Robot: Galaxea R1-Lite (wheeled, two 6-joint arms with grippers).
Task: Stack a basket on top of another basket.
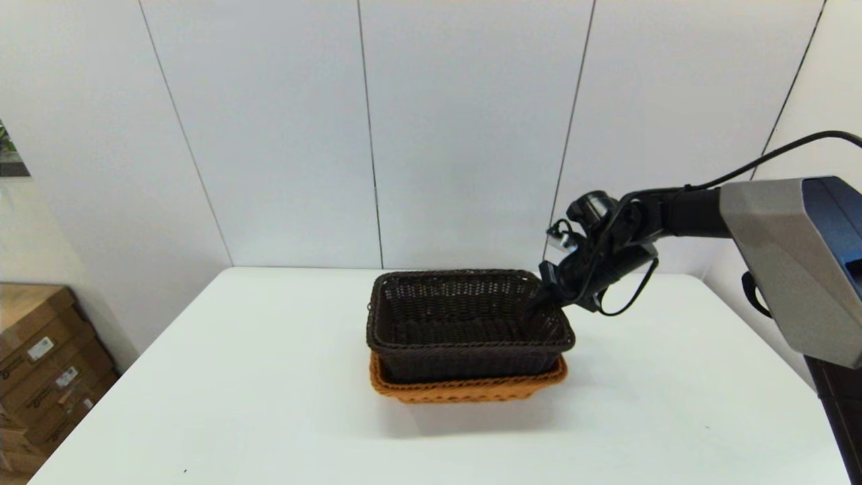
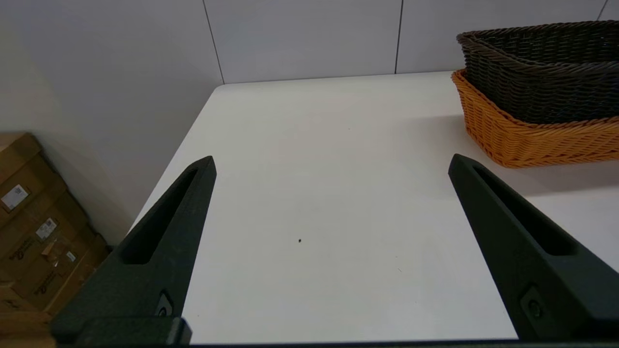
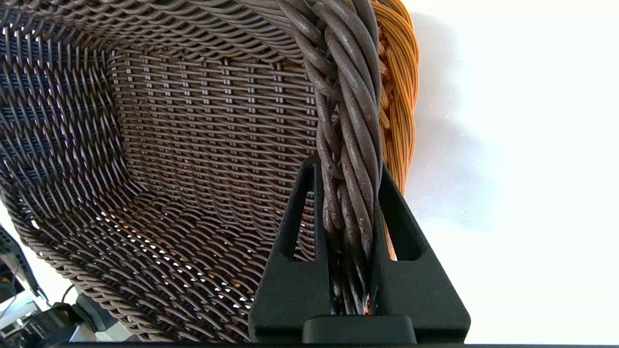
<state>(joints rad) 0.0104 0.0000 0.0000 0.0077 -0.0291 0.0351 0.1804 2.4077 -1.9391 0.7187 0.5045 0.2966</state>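
The dark brown basket (image 1: 465,316) sits nested inside the orange-tan basket (image 1: 471,389) near the middle of the white table (image 1: 236,377), its thick rim standing above the tan braided rim all the way round. The right gripper (image 1: 544,301) reaches in from the robot's right and is clenched on the dark basket's right-hand rim close to the far corner, one finger inside the basket and the other outside it. In the right wrist view the two black fingers (image 3: 297,232) pinch the twisted dark rim (image 3: 348,145) between them, with the dark woven floor and walls spreading to the inside of the claw and the tan rim (image 3: 399,96) lying just beyond the outer finger, pressed close against the dark weave. Bare table lies further out past that rim. The left gripper (image 2: 331,164) hangs well away from the pair, over the table's left portion, its jaws spread wide and holding nothing; from there both baskets stand off to its right side, the dark one seated in the tan one. Cardboard boxes (image 1: 40,357) are stacked on the floor beyond the table's left edge, against a pale panelled wall (image 1: 438,121).
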